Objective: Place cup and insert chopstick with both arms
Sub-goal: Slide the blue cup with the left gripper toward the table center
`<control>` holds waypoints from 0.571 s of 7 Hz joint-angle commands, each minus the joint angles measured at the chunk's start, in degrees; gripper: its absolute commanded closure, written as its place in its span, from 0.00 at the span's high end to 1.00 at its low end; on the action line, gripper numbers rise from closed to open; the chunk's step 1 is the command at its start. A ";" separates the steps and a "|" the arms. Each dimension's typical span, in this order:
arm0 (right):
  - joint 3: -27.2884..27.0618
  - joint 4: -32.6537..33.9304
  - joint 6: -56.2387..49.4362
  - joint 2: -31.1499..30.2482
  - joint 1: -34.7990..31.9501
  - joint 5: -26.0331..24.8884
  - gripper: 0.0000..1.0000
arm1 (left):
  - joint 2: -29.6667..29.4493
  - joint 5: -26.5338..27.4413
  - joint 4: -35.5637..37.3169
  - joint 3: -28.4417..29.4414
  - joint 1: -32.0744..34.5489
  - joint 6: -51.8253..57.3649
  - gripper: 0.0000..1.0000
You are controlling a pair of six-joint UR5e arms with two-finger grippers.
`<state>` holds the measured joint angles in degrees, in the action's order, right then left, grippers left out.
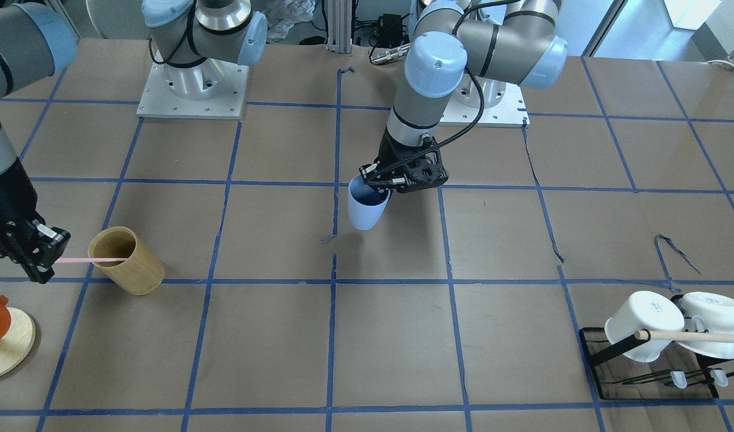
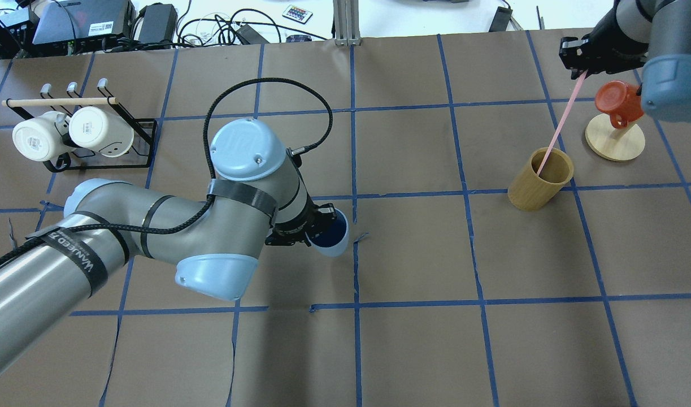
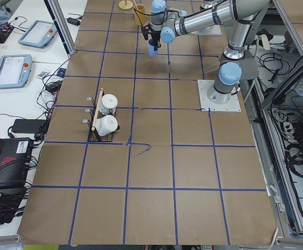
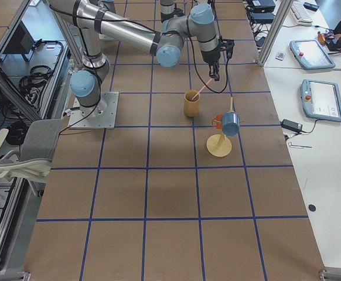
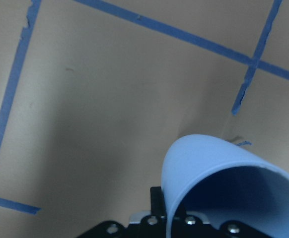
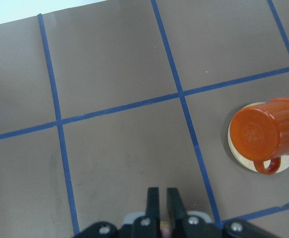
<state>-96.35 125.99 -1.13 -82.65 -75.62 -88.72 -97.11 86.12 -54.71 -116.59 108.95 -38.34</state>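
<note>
L gripper (image 1: 377,180) clamped on cup (image 1: 362,211) rim; cup tilted, airborne, so may tip on release. R gripper (image 1: 53,259) pinches chopstick (image 1: 90,260), tip inside holder (image 1: 132,267) at cup's 2 o'clock overhead; drag could topple holder.

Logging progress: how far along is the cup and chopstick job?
Nothing looks finished. In hand: the left gripper holds the blue cup tilted above the table; the right gripper holds the pink chopstick, its tip inside the wooden holder. Left: setting the cup down and drawing the chopstick out of the holder.
</note>
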 commanded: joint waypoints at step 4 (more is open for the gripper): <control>9.69 -7.78 0.08 -2.68 -2.59 0.39 0.00 | -3.96 0.63 2.49 0.31 4.34 -5.96 0.00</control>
<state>-88.15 118.89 -1.06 -84.31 -76.70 -88.66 -99.99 86.80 -53.52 -116.36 112.44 -43.54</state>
